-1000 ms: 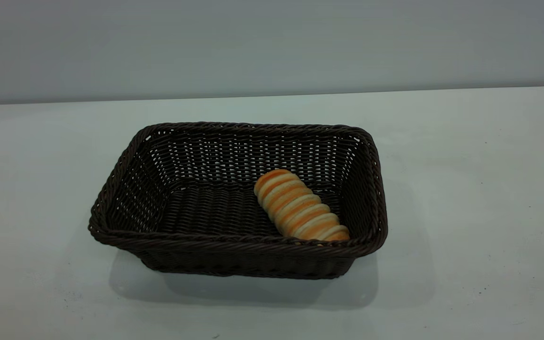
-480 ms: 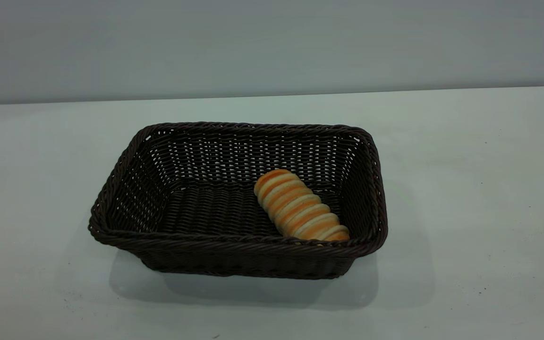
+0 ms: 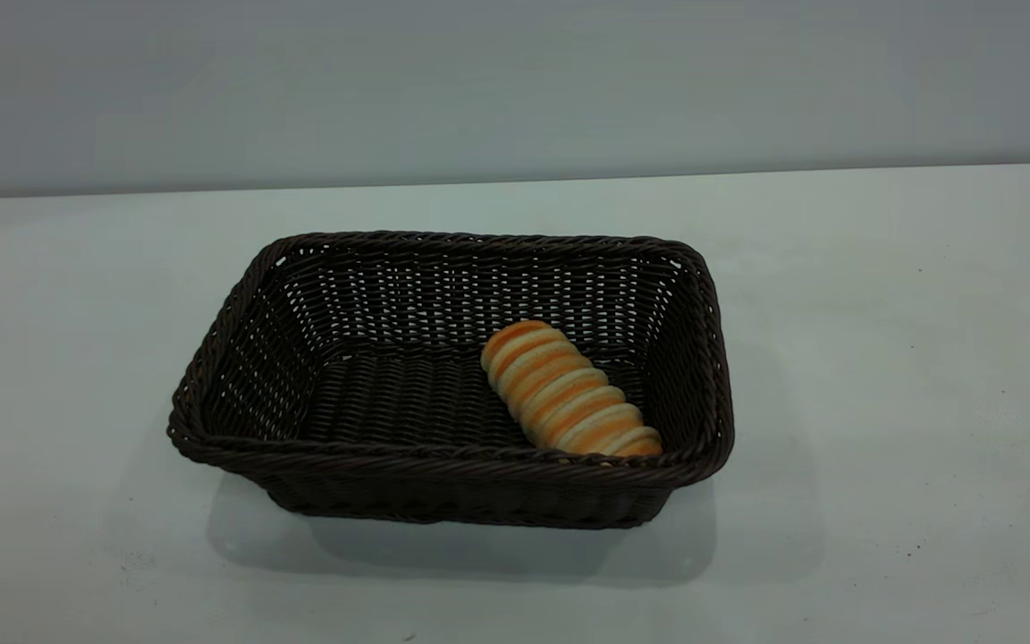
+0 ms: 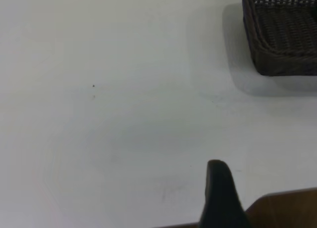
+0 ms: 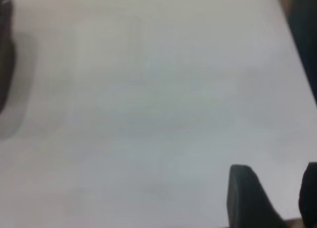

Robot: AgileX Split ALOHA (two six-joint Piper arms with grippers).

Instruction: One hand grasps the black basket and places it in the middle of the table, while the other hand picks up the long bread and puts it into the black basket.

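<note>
The basket (image 3: 449,380) stands near the middle of the table (image 3: 908,376), and the bread (image 3: 568,391) lies inside it on the woven floor, toward the end nearer the right arm. Its long axis runs on a slant, from the far middle of the basket down to the near corner at that end, where its tip sits just under the braided rim. Neither arm shows in the outside view, so both look to be pulled back at the table's edges. In the left wrist view only one dark finger (image 4: 221,196) of the left tool can be seen, over bare table by the wooden edge, with a corner of the basket (image 4: 282,45) well away from it; that tool is open, and nothing appears between it and the table. The right tool (image 5: 277,201) shows two dark fingers with a clear gap between them, parted and holding nothing, above bare table. Judging by how things lie, both parts of the task look done, and no further reach seems called for; if one were, the right arm is the nearer to the bread.
</note>
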